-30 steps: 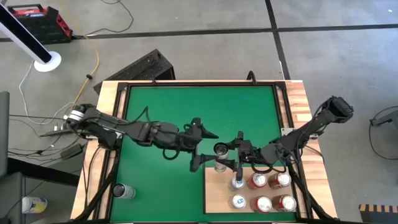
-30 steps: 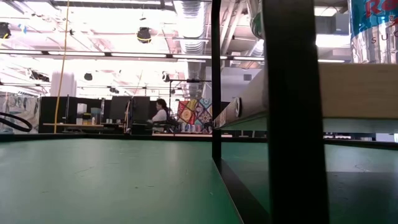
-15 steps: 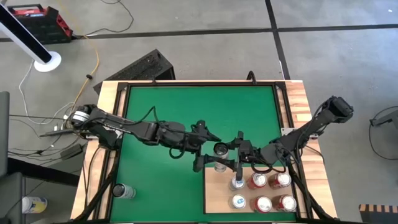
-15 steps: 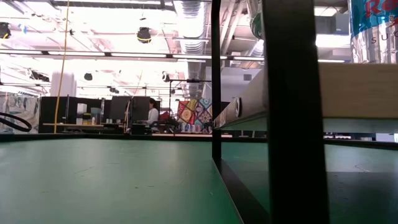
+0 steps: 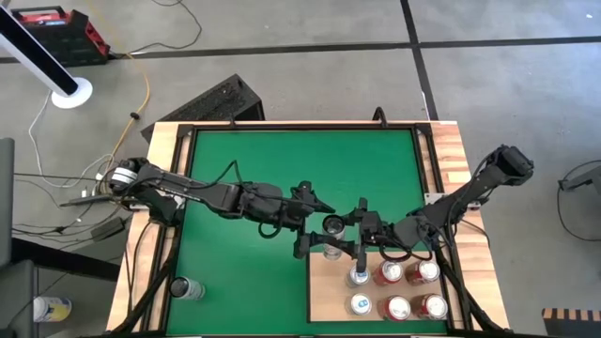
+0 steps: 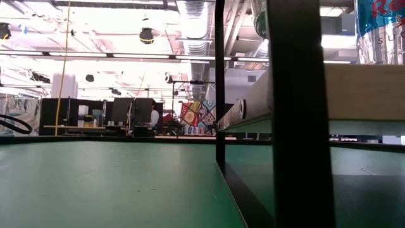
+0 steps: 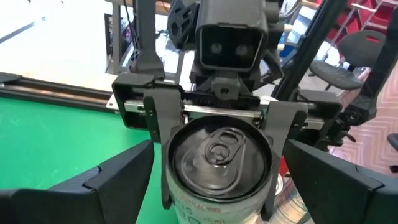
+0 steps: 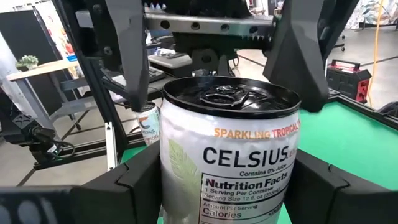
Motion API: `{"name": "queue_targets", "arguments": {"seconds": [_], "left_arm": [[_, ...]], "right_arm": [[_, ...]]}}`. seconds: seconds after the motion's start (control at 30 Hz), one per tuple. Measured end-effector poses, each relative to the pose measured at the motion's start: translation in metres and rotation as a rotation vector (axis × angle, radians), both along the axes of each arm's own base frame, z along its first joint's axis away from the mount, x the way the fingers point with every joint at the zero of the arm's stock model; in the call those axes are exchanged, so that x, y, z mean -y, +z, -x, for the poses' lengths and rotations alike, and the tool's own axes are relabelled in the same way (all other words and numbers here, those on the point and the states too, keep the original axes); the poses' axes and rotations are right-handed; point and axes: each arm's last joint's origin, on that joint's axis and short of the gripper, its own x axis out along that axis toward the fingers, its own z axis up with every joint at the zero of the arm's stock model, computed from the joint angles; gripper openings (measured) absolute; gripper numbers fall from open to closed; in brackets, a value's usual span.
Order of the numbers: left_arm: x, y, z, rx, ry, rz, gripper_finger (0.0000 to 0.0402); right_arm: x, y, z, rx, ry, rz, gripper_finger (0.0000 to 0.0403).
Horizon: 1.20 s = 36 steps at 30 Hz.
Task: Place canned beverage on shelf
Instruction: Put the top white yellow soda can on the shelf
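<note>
A silver Celsius can [image 8: 227, 155] is in my right gripper [image 5: 338, 229], beside the far left corner of the pale wooden shelf [image 5: 329, 299]. The can's top shows in the high view [image 5: 332, 224] and in the left wrist view [image 7: 219, 149]. My left gripper [image 5: 315, 227] is open. It faces the right gripper, and its dark fingers [image 7: 118, 180] stand on either side of the can without clearly touching it. The shelf [image 6: 364, 92] stands raised on black legs. My right gripper pinches the can's two opposite sides [image 7: 164, 168] between its two fingers, just below the top rim. The fingers [image 7: 280, 140] come level from the table's right side. The can stands about upright, top up; whether its base rests on anything is hidden.
Several cans [image 5: 398, 307] stand on the shelf in two rows, close to my right arm. One more can [image 5: 186, 289] sits at the near left corner of the green mat [image 5: 282, 160]. A black shelf leg [image 6: 297, 126] stands right of centre in the low view.
My left gripper has gone toward the table's right and near edges, up to the can in my right gripper, and its open fingers now flank the can. The can and my right gripper have kept still.
</note>
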Motion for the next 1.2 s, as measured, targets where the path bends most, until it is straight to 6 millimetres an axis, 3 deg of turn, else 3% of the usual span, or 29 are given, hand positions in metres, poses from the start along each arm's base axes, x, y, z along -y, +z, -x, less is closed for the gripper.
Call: {"name": "queue_targets", "arguments": {"seconds": [0.33,0.7,0.97,1.2], "left_arm": [[-0.0010,-0.0011,0.0000,-0.013,0.009,0.013,0.0337],[-0.0046,-0.0010,-0.0005,-0.015,0.008,0.029,0.0234],[-0.0047,-0.0010,-0.0005,-0.015,0.010,0.029,0.0231],[-0.0052,-0.0011,-0.0006,-0.015,0.018,0.023,0.0231]], "right_arm": [[0.0002,0.0011,-0.0002,0.008,0.000,0.012,0.0277],[0.0003,0.0007,-0.0002,0.005,-0.002,0.010,0.0277],[0.0003,0.0007,-0.0002,0.005,-0.002,0.010,0.0279],[0.0006,0.0011,-0.0004,0.012,-0.005,-0.036,0.0343]]}}
